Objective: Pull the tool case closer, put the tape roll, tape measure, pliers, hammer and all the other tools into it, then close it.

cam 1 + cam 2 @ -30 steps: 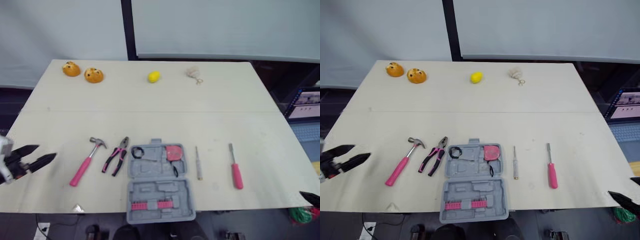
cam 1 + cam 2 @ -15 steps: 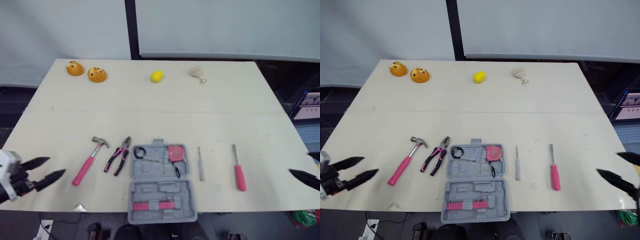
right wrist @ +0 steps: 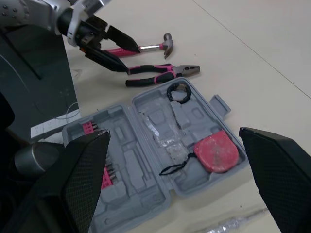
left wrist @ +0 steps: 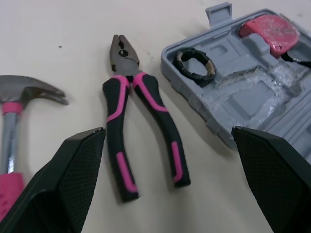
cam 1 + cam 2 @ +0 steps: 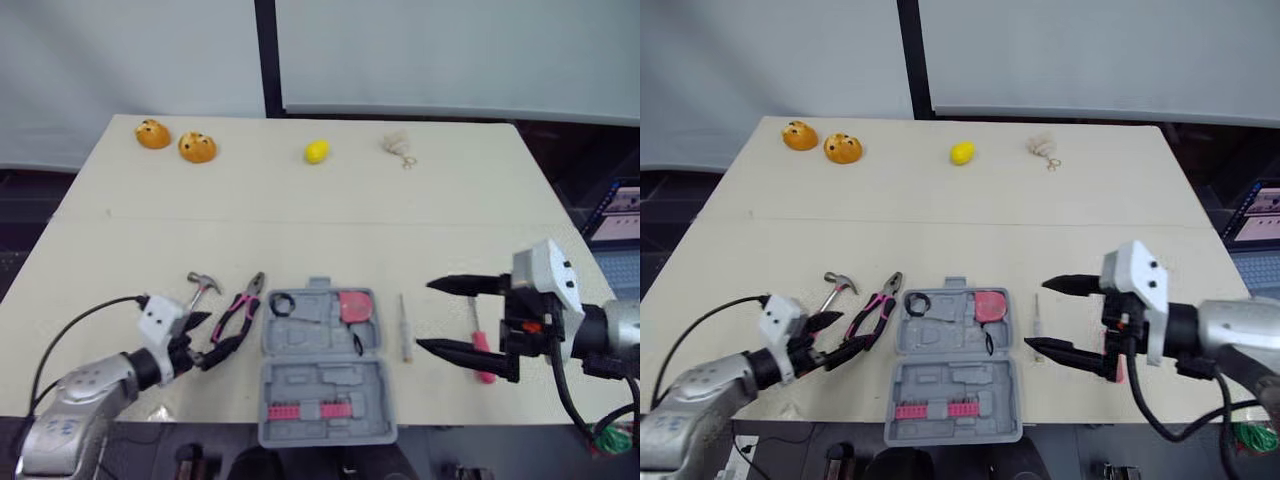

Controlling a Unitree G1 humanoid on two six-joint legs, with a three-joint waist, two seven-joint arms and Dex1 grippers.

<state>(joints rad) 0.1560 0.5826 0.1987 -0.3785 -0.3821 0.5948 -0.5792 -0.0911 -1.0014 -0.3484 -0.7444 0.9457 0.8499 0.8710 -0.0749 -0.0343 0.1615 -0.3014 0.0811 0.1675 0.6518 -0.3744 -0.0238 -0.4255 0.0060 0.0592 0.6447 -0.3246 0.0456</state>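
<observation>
The grey tool case lies open near the table's front edge, with the black tape roll and red tape measure in its tray. To its left are the pink-handled pliers and, further left, the hammer. My left gripper is open low over the pliers' handle ends and hides part of the hammer's handle. Right of the case lie a thin screwdriver and a pink-handled one. My right gripper hovers open over them, holding nothing.
Two orange buns, a lemon and a beige fluffy keychain sit along the far edge. A row of pink bits fills the case's near half. A laptop screen stands beyond the table's right side.
Both arms came in from the table's sides. The left gripper moved right to the pliers and hammer; the right gripper moved left over the screwdrivers. The tools have not moved.
</observation>
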